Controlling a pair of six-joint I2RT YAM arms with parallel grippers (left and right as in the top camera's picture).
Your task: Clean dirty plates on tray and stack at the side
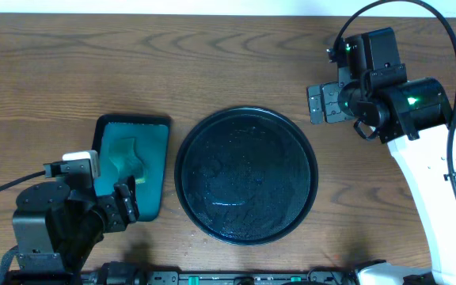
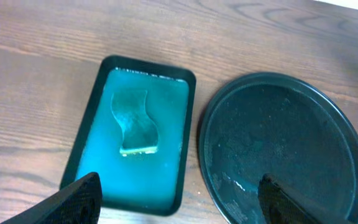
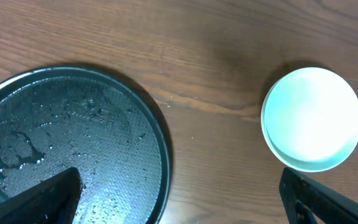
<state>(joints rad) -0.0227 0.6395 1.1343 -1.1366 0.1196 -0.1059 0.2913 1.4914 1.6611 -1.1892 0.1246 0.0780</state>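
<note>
left hand (image 2: 179,180): fingers apart, empty, over the near end of the teal tray (image 2: 190,124); sponge (image 2: 134,121) lies inside.
right hand (image 3: 179,177): apart, empty, between tray and stack.
tray (image 3: 160,143): mid-tabletop, bare, wet.
plates (image 3: 311,118): stacked off the tray's right rim; count unclear.
why: probably nothing left to hold.

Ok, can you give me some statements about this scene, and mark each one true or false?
1. The black tray is empty. True.
2. A pale plate sits on the table, apart from the black tray. True.
3. The sponge lies on the black tray. False: it lies in the teal tray.
4. The left pincer grips the sponge. False: it is open and holds nothing.
</note>
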